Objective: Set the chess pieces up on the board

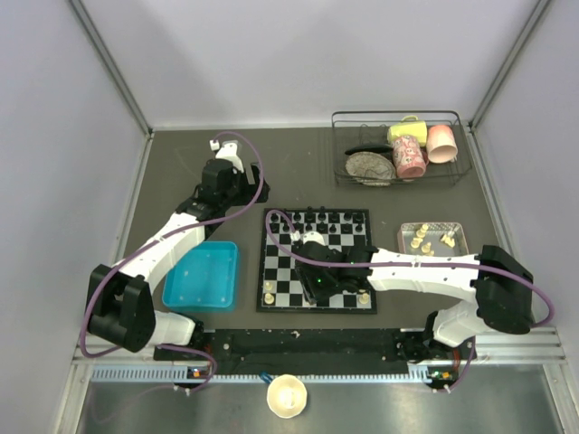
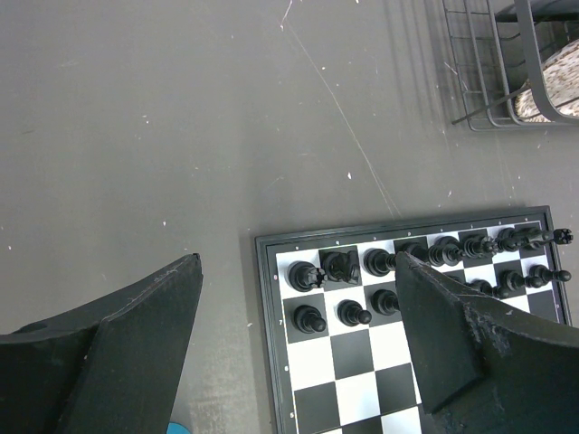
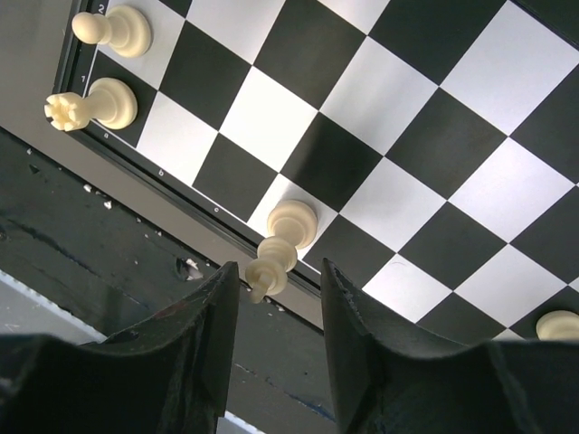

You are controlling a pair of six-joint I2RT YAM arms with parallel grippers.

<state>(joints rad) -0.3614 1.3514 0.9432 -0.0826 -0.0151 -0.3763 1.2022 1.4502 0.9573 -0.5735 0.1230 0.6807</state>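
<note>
Cream chess piece [image 3: 288, 237], upright at chessboard [image 3: 434, 145] edge, lower centre of frame: likely light, rigid, slick, tippy; pinch the slim neck; right gripper [image 3: 279, 273] fingers [image 3: 206, 344] apart astride it, left gripper [image 2: 298, 262] spread wide.

Four small cream chess pieces [image 3: 291, 224] showed in the right wrist view, on one black-and-white chequered board [image 3: 434, 117]. The overhead view held one blue plastic tray [image 1: 204, 276] at left, one pinkish-grey tray [image 1: 461, 242] at right, and one black wire basket [image 1: 380, 113] at upper right holding three cups [image 1: 410, 155].
</note>
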